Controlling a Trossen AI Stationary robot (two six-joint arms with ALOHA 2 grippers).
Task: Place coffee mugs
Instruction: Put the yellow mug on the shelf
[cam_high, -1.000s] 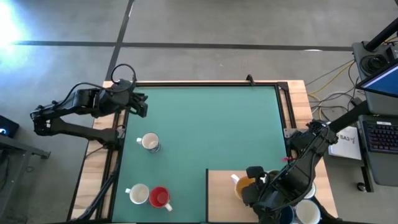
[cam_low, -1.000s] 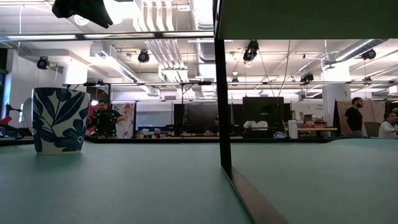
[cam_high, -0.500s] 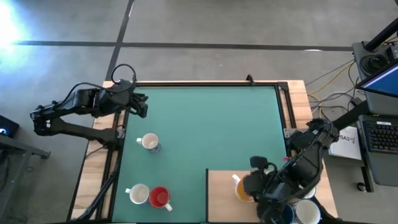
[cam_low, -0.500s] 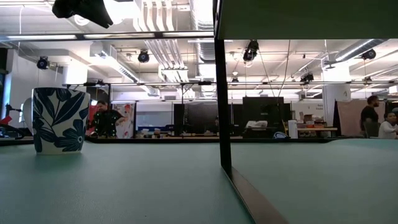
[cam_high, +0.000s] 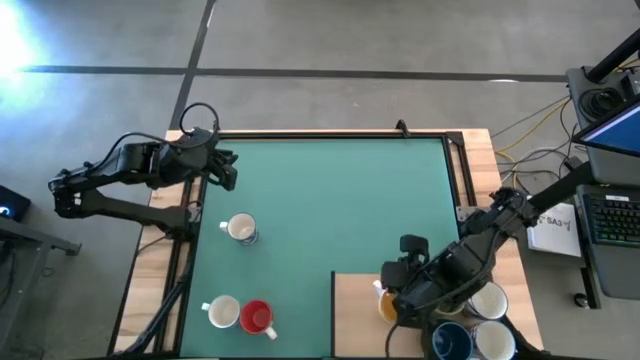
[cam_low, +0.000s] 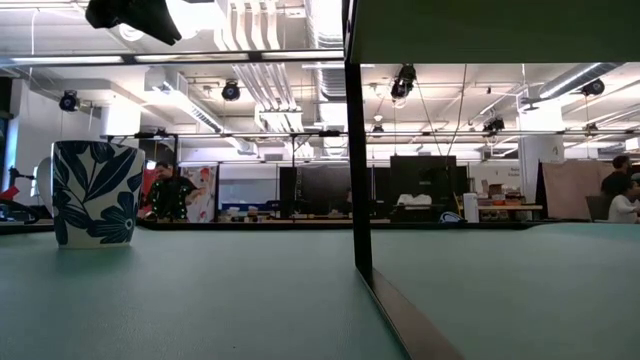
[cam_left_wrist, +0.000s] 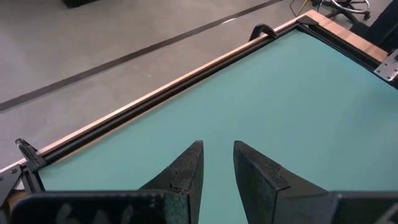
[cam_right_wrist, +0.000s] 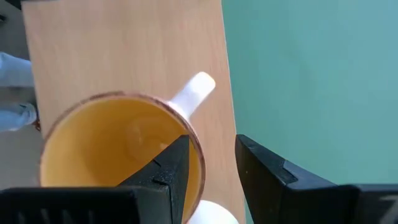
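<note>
The right gripper (cam_high: 397, 290) is held over the wooden board (cam_high: 355, 300) at the mat's near right, its fingers parted with one inside the orange mug (cam_right_wrist: 121, 146) and one outside its rim, so the wall can be pinched for lifting; nothing is gripped yet. Three mugs are already set on the green mat (cam_high: 330, 200): a patterned mug (cam_high: 240, 229), a white mug (cam_high: 222, 312) and a red mug (cam_high: 257, 317). Compared with a second ago, the right gripper is seen shifted toward the mat and opened wider. The left gripper (cam_left_wrist: 216, 167) is parked at the far left corner, narrowly open and empty.
</note>
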